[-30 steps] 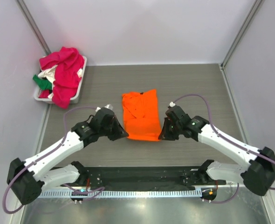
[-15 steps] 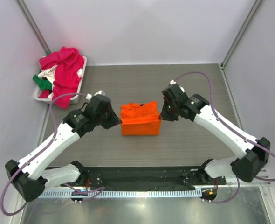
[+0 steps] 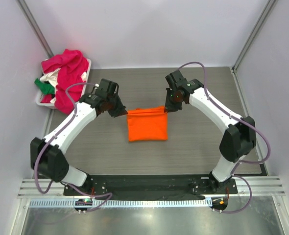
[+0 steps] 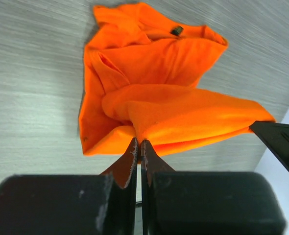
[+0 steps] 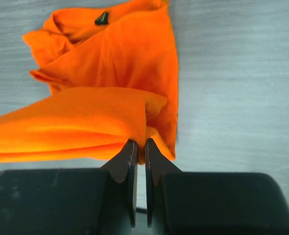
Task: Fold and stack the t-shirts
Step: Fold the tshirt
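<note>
Left gripper (image 4: 138, 143) jaws pinched tight on far-left corner of bright orange cotton t-shirt (image 3: 147, 125). Right gripper (image 5: 139, 143) likewise clamped on far-right corner. Shirt folded over, mid-table between both arms, lower layers resting on grey wood-grain table (image 3: 208, 142).

The grey wood-grain table (image 3: 208, 142) carries a folded orange t-shirt (image 3: 147, 128). It lies on the near side of the left pincer (image 3: 121, 112) and the right pincer (image 3: 170, 108) and spans the gap between them, with its far edge reaching up to both. A white basket (image 3: 80, 101) stands at the table's far left corner, left of the left pincer and slightly beyond it, well apart from the shirt.
</note>
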